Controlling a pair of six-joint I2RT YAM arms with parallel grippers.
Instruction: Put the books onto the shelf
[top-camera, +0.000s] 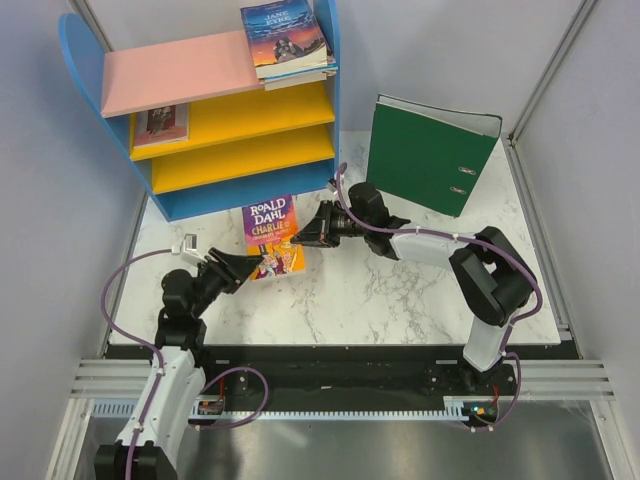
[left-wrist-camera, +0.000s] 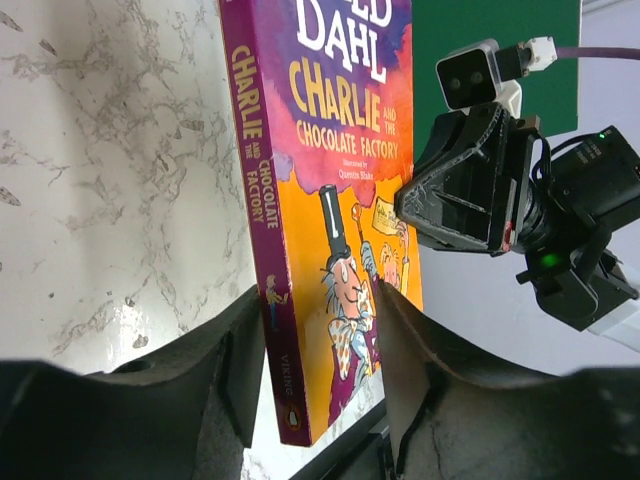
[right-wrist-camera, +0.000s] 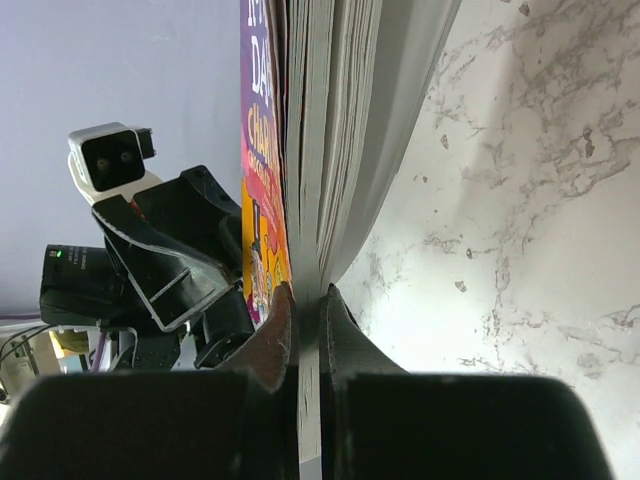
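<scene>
The bases of both arms are fixed to the near rail, the left arm at the left and the right arm at the right. Both reach forward over the marble table.

The left gripper straddles the lower corner of the Charlie book. One finger stands beside the purple spine and the other lies over the yellow front cover. The jaws sit close on either side of the book. Whether they press it or stand just clear cannot be told.

The right gripper is clenched on the same book from the opposite side. Its two fingers are pinched tight on the page edge, near the front cover.

The Charlie book is held between the two grippers, near the middle of the table. It is raised on edge with its cover tilted towards the overhead camera. It sits just in front of the shelf and is not on it. Its lower edge is clear of the marble.

Beyond it stands the shelf, with blue sides, a pink top board and two yellow boards. The Jane Eyre book lies flat on the right end of the pink board, on top of at least one other book. A further book lies at the left end of the upper yellow board. Its title is too small to read.

To the right of the shelf, a green binder stands upright at the back of the table.
</scene>
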